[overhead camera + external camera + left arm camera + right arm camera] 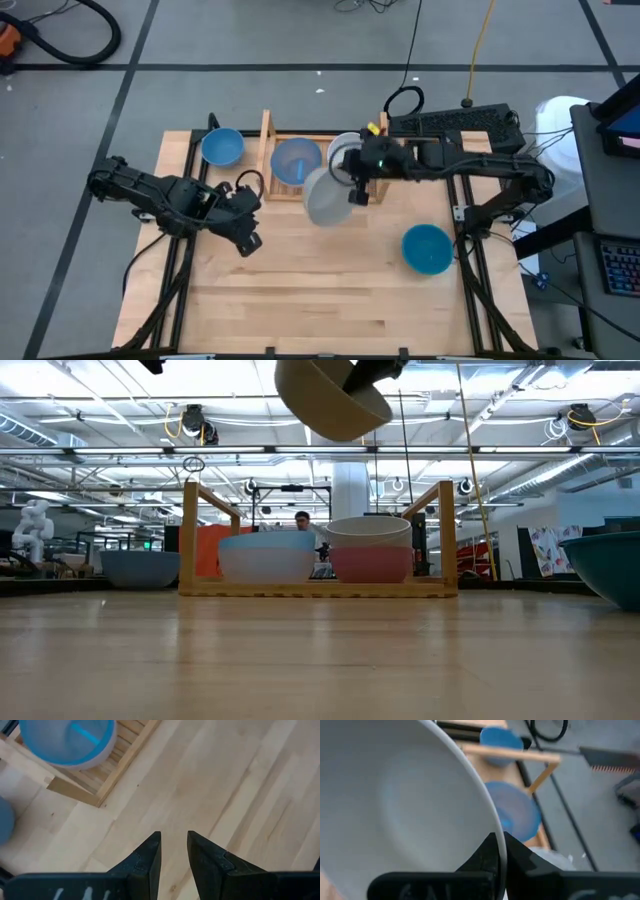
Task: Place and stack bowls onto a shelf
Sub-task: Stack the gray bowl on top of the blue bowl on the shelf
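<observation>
Grey-beige and tilted, one bowl [325,196] hangs in the air at the middle of the high view, just below the shelf [268,150], its rim pinched between the closed fingers of the right gripper [358,193]. In the low view the same bowl sits at the top centre of the frame, above the rack and clear of the bowls in it. The right wrist view shows the two dark fingers [487,854] clamped on the thin rim, one inside and one outside.

The light-wood shelf holds a pale blue bowl [295,160] on its left side; on its right, the low view shows a white bowl [368,532] nested in a pink bowl [372,564]. A blue bowl [222,147] stands on the table just left of the shelf, and a teal bowl [427,248] lies at centre right.

The left gripper [246,243] waits left of centre over bare wood, fingers [148,856] slightly apart and holding nothing.
</observation>
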